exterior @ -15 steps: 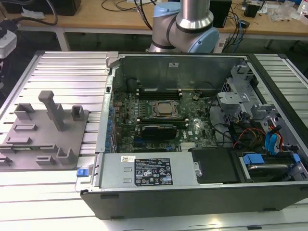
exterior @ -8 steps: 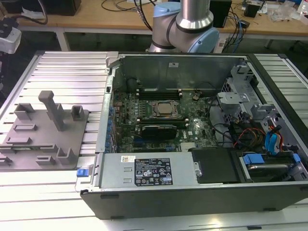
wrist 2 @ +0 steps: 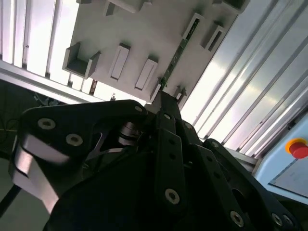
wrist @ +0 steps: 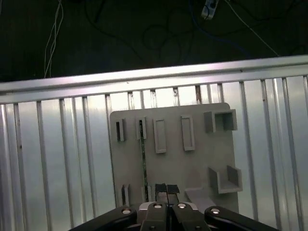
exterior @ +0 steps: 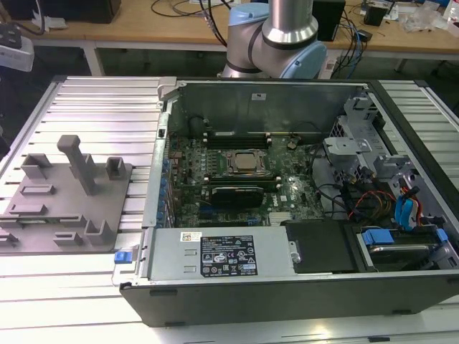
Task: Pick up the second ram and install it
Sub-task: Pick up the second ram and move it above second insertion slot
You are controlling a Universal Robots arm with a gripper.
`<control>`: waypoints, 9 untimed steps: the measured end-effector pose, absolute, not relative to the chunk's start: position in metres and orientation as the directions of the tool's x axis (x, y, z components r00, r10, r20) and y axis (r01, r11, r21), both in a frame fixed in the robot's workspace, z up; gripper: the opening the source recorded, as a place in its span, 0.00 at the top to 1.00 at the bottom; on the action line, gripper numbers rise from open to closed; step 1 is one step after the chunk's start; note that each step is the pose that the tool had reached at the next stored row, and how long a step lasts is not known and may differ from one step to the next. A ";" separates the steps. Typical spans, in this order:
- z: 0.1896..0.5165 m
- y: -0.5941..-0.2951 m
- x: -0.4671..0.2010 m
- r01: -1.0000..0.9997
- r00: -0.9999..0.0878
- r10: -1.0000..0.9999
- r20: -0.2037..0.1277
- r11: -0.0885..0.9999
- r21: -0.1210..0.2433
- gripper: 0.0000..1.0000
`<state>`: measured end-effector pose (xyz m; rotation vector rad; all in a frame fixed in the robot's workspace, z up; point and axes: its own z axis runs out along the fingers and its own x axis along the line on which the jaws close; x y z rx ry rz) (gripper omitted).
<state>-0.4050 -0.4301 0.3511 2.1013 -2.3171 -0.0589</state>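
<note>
Matt plastic fixture [wrist: 185, 168], shiny ribbed metal table [wrist: 48, 159]

An open computer case [exterior: 287, 301] sits beside a grey fixture plate [exterior: 69, 206].

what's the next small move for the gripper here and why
Probably a small sideways shift to centre the gripper over the second ram. In the first wrist view the ram stands on edge in its slot on the grey holder plate. The gripper is above the plate, holds nothing, and sits to one side of the stick's line rather than over it.
</note>
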 end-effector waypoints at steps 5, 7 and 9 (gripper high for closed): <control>0.349 -0.430 -0.405 -0.994 -0.098 -0.995 -0.006 0.097 0.046 0.92; 0.345 -0.430 -0.405 -0.994 -0.098 -0.995 -0.003 0.097 0.051 0.92; 0.337 -0.430 -0.405 -0.994 -0.098 -0.995 -0.003 0.097 0.051 0.92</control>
